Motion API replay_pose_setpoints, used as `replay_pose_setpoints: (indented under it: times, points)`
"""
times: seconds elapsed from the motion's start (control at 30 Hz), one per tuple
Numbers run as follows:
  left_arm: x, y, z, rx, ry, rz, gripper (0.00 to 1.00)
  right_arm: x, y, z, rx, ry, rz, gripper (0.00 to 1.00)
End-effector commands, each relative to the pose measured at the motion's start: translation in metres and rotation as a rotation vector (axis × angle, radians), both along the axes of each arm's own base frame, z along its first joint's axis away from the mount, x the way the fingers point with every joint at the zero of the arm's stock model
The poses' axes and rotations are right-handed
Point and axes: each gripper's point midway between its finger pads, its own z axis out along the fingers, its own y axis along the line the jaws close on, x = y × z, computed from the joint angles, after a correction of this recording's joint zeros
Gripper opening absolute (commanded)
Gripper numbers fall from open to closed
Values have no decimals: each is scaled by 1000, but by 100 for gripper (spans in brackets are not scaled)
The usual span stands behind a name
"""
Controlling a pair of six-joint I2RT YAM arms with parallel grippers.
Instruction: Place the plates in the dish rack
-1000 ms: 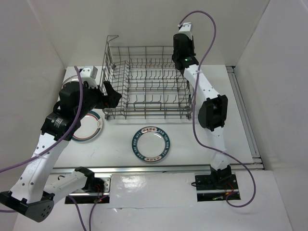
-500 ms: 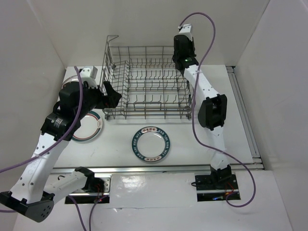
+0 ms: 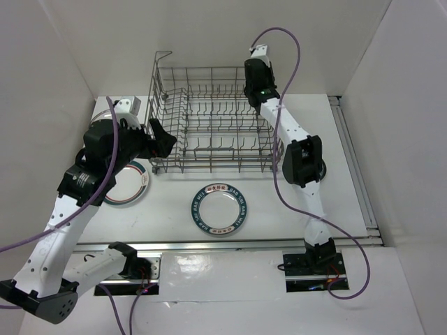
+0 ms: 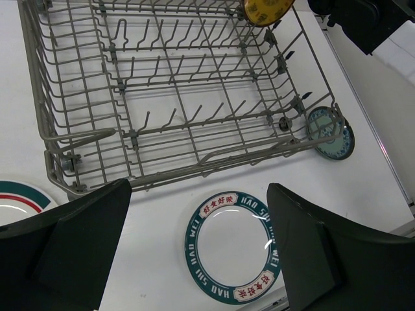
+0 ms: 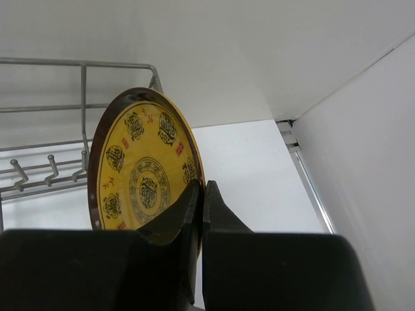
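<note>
While your right claw [image 5: 201, 189] is pinching the yellow plate [image 5: 139, 168] over the far right corner of the dish rack [image 3: 209, 166], your left claw [image 4: 198, 194] is hanging spread beside its near left corner.

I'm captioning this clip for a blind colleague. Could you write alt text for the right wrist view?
The right gripper pinches the rim of an upright yellow plate with dark motifs. Grey wires of the dish rack show at left, white table and wall beyond.
</note>
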Motion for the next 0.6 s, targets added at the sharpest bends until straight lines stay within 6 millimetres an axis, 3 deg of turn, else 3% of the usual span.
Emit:
replay_pose_setpoints:
  times: [0.0,0.43,0.5,0.57]
  points:
    - [-2,0,13,-4,-52,-17,100,5,0,23,11,-85,-12,0]
    - [-4,0,12,-4,-52,-17,100,2,18,-14,-70,-15,-1,2]
    - [-4,0,12,-4,-52,-17,100,2,24,-15,-70,-17,8,9]
    - [-4,0,12,-4,-52,-17,100,2,25,-21,-67,-2,17,25]
